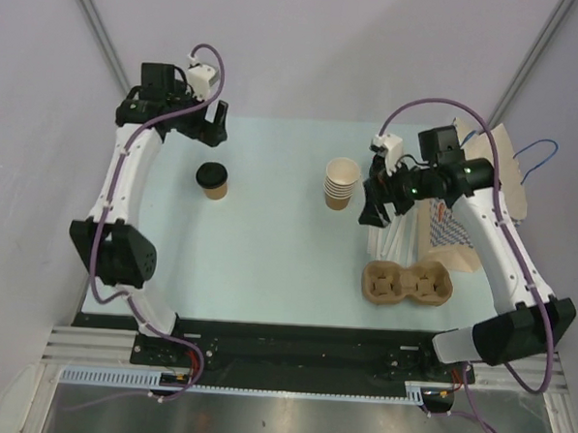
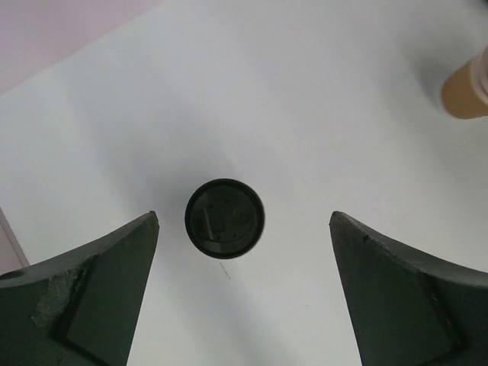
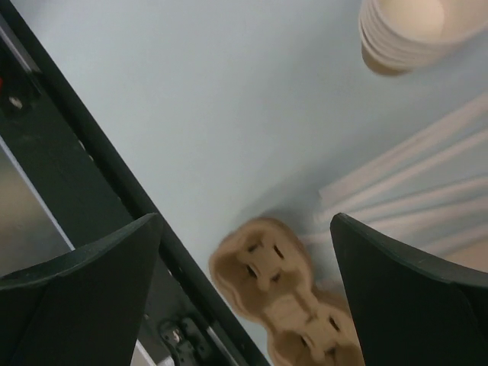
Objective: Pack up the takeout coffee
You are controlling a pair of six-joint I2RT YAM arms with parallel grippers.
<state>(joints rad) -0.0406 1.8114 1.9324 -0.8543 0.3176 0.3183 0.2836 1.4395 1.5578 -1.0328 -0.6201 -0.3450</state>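
Observation:
The takeout coffee, a small tan cup with a black lid, stands on the left half of the table. In the left wrist view its lid shows from straight above, just ahead of the fingertips. My left gripper is open and empty, raised behind the cup. My right gripper is open and empty, raised over the right side of the table. A tan moulded-pulp cup carrier with two wells lies near the front right. It also shows between the fingers in the right wrist view.
A stack of lidless tan cups stands mid-table and shows in the right wrist view. White wrapped straws lie right of it. A printed paper bag and a tan paper sheet lie far right. The black table edge rail runs near.

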